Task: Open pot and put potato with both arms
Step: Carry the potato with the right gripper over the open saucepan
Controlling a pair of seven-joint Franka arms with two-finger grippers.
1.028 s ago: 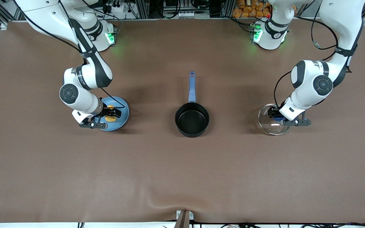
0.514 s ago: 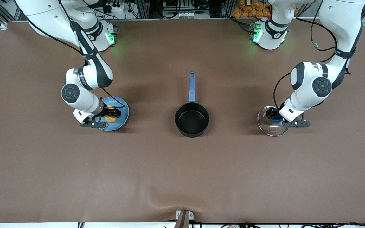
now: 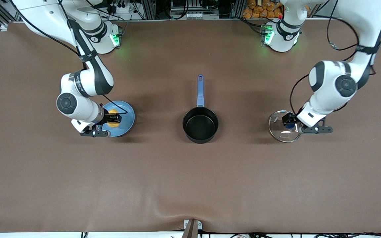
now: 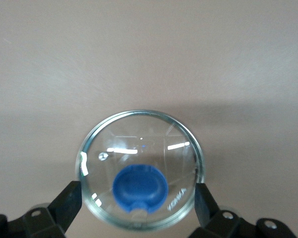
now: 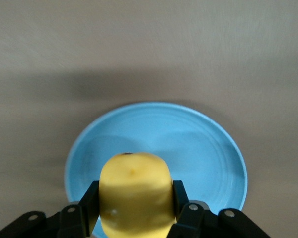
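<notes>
We see a brown table (image 3: 190, 185) filling the front view, with both arms entering from the top edge: the right arm (image 3: 84, 79) at upper left of the frame and the left arm (image 3: 336, 82) at upper right. At the centre of the frame stands the pot (image 3: 200, 125), open and empty, its blue handle (image 3: 199, 91) pointing straight up the frame toward the bases. At centre left lies a blue plate (image 3: 124, 120), toward the right arm's end of the table. At centre right the glass lid (image 3: 281, 130) lies on the table, toward the left arm's end and well apart from the pot; its blue knob (image 4: 140, 187) faces up. The right gripper (image 3: 112, 120) is over the plate, and its fingers (image 5: 181, 201) pinch the potato (image 5: 135, 193) from both sides; in the right wrist view the potato appears in front of the plate's (image 5: 208, 148) surface, but we cannot tell whether it touches the plate. The left gripper (image 3: 289, 121) is over the lid, with its fingers (image 4: 67, 203) spread wide on either side of the lid's rim and clear of the knob.
</notes>
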